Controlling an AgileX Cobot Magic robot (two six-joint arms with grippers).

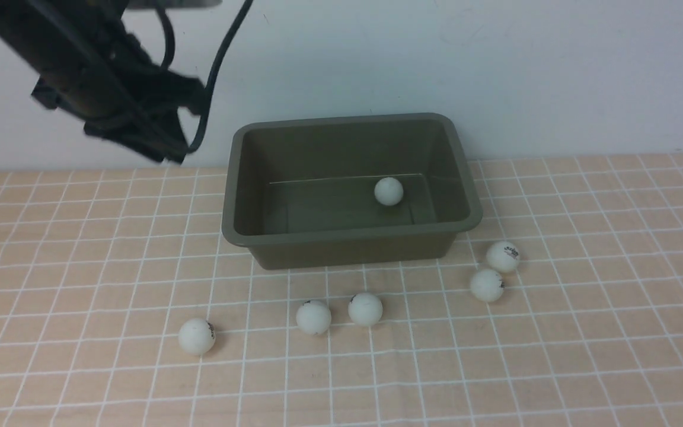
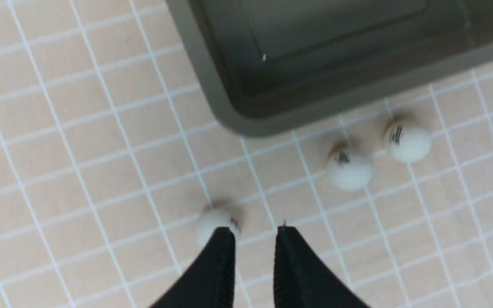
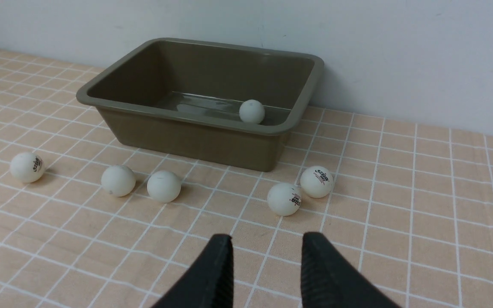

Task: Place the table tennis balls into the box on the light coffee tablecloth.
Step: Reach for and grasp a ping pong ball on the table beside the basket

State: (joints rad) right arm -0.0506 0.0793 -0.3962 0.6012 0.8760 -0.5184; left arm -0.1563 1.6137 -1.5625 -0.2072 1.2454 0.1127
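The olive-green box (image 1: 232, 196) stands on the light coffee tablecloth (image 1: 80, 267) near the wall, with one table tennis ball (image 1: 388, 191) inside. Five balls lie on the cloth in front of it: one alone (image 1: 197, 336), a pair (image 1: 313, 316) (image 1: 365, 309), and another pair (image 1: 487, 285) (image 1: 502, 257). My left arm (image 1: 122, 112) hangs blurred, high at the box's left. My left gripper (image 2: 255, 231) is open and empty, above the cloth beside a ball (image 2: 212, 220). My right gripper (image 3: 265, 239) is open and empty, short of two logo balls (image 3: 283, 199) (image 3: 316, 181).
A white wall (image 1: 495, 71) rises right behind the box. The checked cloth covers the whole table. Black cables (image 1: 217, 59) hang from the left arm. The right arm does not show in the front view.
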